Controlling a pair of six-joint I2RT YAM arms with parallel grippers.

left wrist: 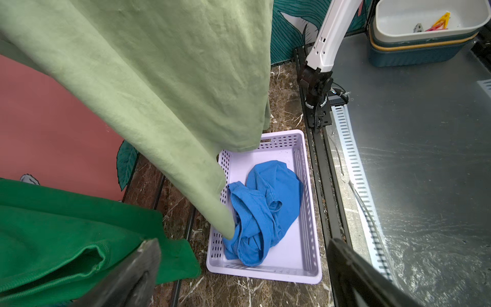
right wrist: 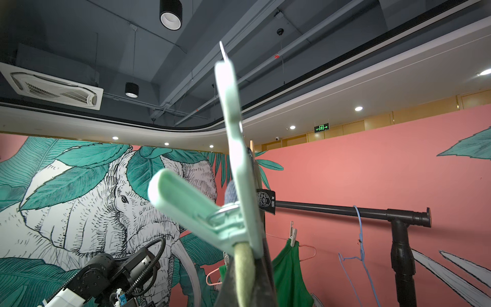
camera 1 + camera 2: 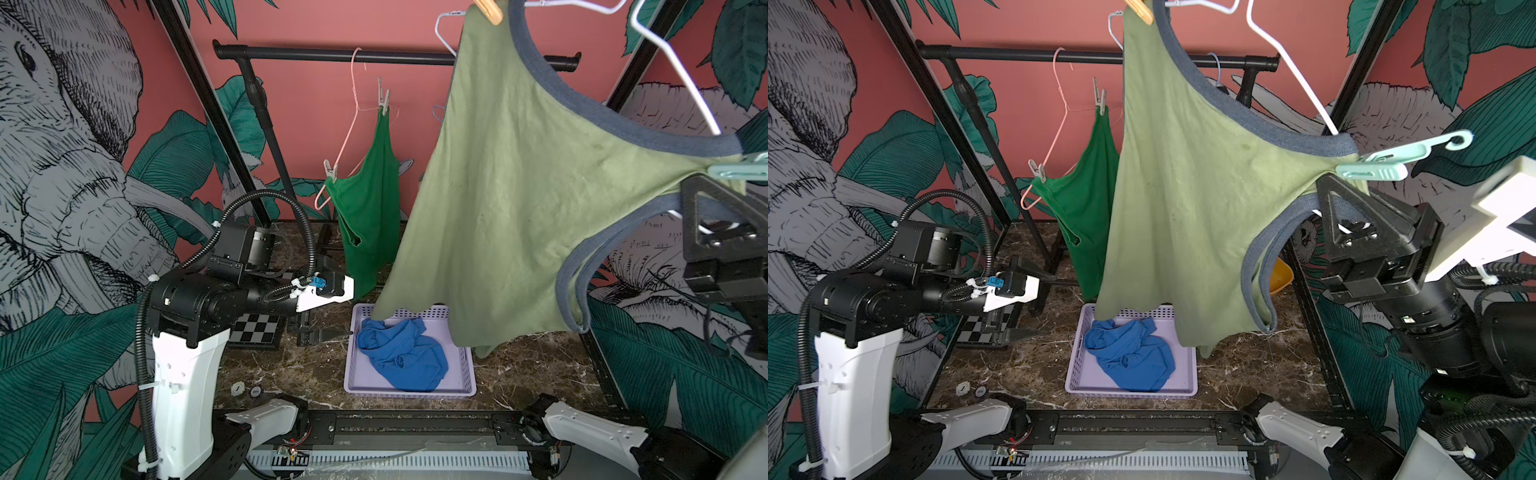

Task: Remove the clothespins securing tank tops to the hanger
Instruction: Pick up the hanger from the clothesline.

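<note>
The olive tank top with grey trim hangs from a white hanger. A tan-orange clothespin pins its top strap and a mint clothespin pins its other shoulder. My right gripper is shut on the olive fabric just below the mint pin. The bright green tank top hangs on a pink hanger, held by two white clothespins. The blue tank top lies crumpled in the lavender basket. My left gripper is open and holds nothing, low beside the basket.
A black rail crosses the back and carries an empty blue hanger. A checkerboard lies under the left arm. An orange bowl sits behind the olive top. Stacked tubs stand off the table.
</note>
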